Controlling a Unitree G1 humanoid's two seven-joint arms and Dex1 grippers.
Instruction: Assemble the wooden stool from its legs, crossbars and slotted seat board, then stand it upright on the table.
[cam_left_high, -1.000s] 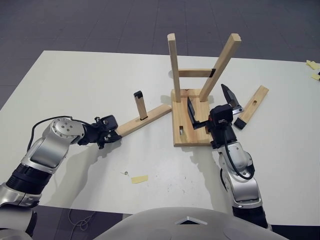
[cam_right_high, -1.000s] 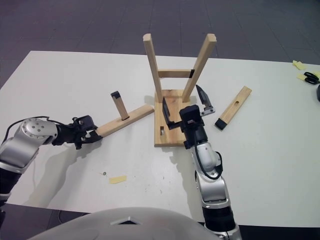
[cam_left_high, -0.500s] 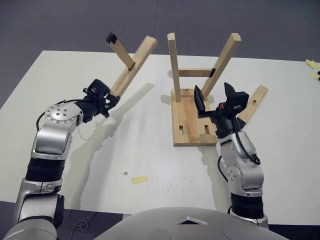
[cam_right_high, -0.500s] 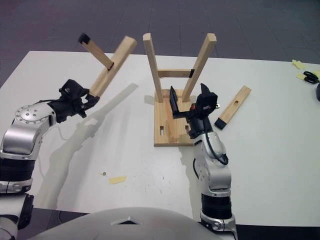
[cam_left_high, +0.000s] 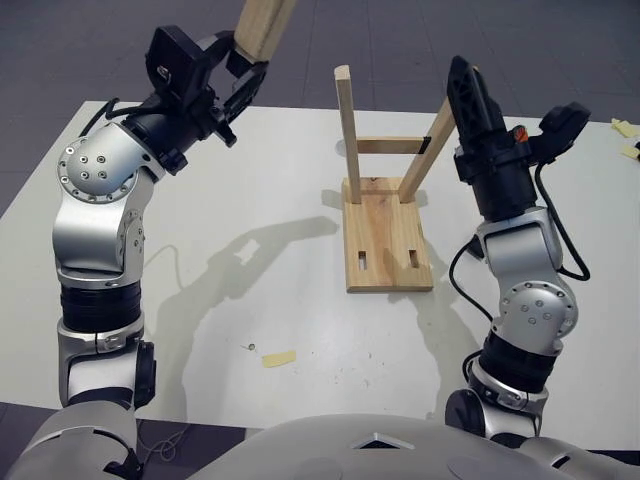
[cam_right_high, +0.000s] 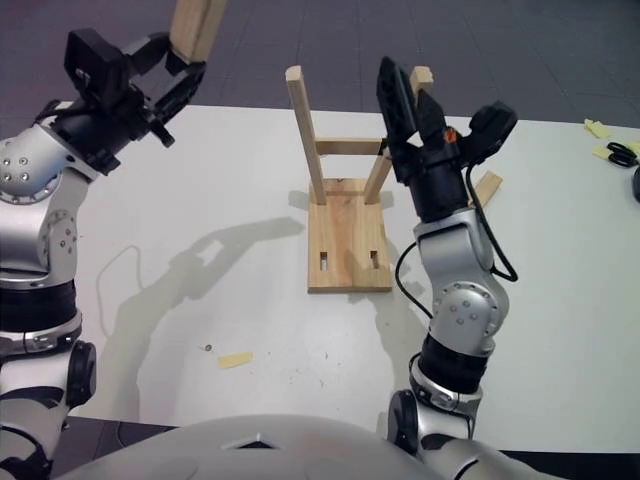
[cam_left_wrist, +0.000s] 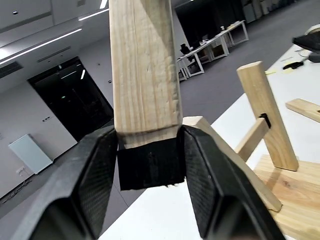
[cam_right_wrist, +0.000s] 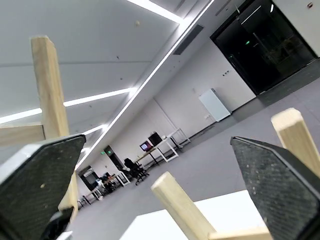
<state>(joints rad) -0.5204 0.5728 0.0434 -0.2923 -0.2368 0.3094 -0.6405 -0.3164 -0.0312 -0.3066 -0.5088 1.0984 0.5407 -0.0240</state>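
The slotted seat board (cam_left_high: 385, 245) lies flat on the white table (cam_left_high: 200, 200). Two legs (cam_left_high: 347, 130) joined by a crossbar (cam_left_high: 390, 145) stand up from its far end, and two slots (cam_left_high: 362, 260) near its front edge are bare. My left gripper (cam_left_high: 235, 75) is raised high over the table's far left, shut on the black-tipped end of a third wooden leg (cam_left_wrist: 145, 70), which points upward. Lifted beside the standing right leg (cam_right_high: 400, 130), my right gripper (cam_right_high: 405, 85) is open with nothing between its pads (cam_right_wrist: 40, 185). A fourth leg (cam_right_high: 487, 185) lies on the table behind that arm.
A scrap of yellow tape (cam_left_high: 279, 357) lies near the front edge of the table. More tape (cam_left_high: 625, 130) and a pair of scissors (cam_right_high: 622, 153) sit at the far right edge. Bare table spreads left of the seat board.
My left gripper has lifted the leg from the table to high in the air, swinging it upright. The right gripper rose from the seat board to well above the table, staying open.
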